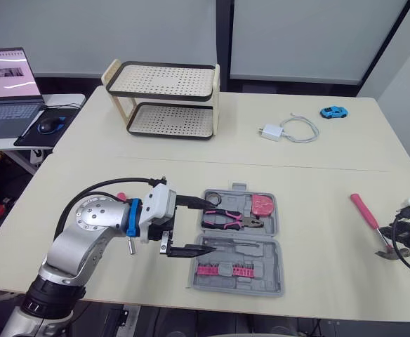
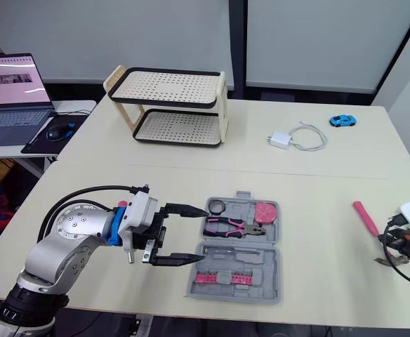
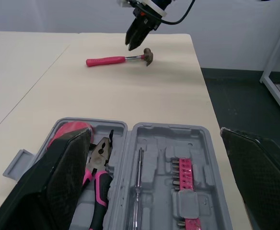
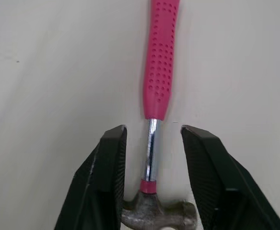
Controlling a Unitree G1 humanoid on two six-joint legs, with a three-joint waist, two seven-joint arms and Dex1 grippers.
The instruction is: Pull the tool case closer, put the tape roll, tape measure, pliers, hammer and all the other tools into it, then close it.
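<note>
Right end effector [image 4: 153,130] agape astride pink-gripped hammer [image 4: 160,62], left end effector [image 3: 154,138] likewise agape

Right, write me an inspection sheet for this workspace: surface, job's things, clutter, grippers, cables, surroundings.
Surface: beige table.
Job's things: tool case open, holding pliers and a pink bit strip; hammer lies on the table to the case's right, outside it.
Clutter: two-tier rack, white charger and blue toy car at the far side.
Grippers: left gripper open at the case's left edge, holding nothing; right gripper open, fingers either side of the hammer's metal neck.
Cables: charger cable looped beside the charger.
Surroundings: laptop and mouse on a side desk to the left.
</note>
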